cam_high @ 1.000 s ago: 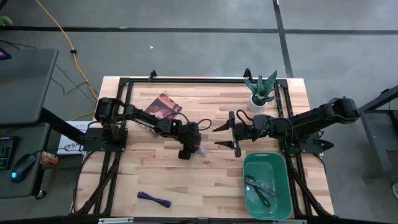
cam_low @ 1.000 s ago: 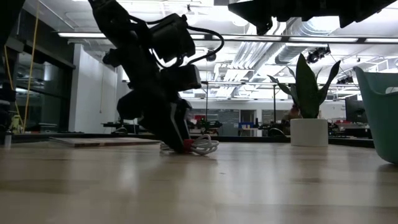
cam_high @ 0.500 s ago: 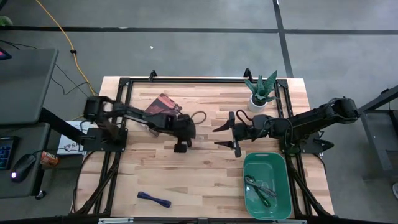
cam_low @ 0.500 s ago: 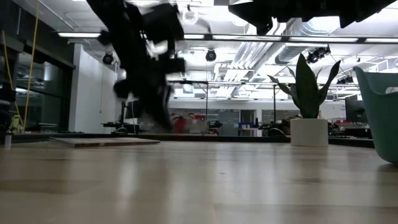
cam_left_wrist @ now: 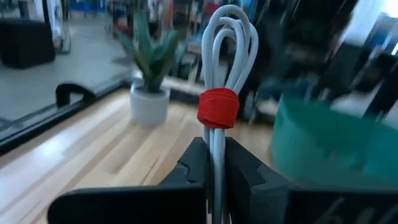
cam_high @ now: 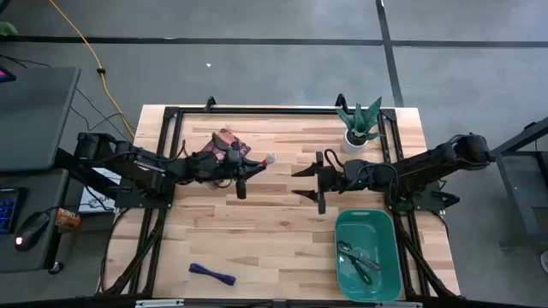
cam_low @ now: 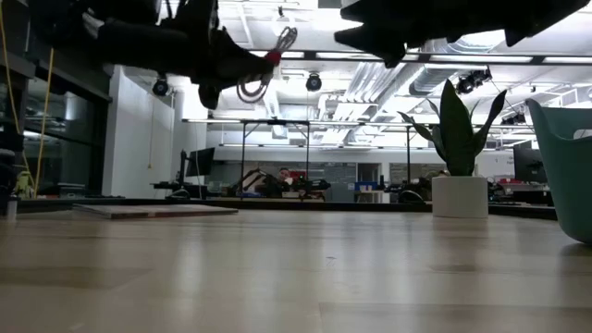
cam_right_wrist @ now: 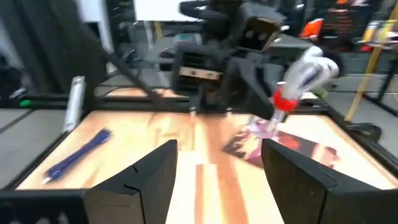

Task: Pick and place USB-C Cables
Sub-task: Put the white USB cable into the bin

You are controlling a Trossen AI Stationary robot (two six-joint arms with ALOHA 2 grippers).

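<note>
Above counter: I've lifted the white-and-red cable (cam_left_wrist: 221, 81) since a second ago, left gripper (cam_high: 242, 171) jaws clamping it.
Right gripper (cam_high: 313, 180): jaws open, waiting; handover next.

Bare surface (cam_high: 282, 231) lies open at centre. The booklet (cam_high: 224, 142) blocks 11 o'clock, the plant (cam_high: 360, 128) 1 o'clock. The green bin (cam_high: 368, 253) fills 4 o'clock.

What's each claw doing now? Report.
Left claw: shut on the white cable, held above the table.
Right claw: open, empty, facing the left one.
</note>
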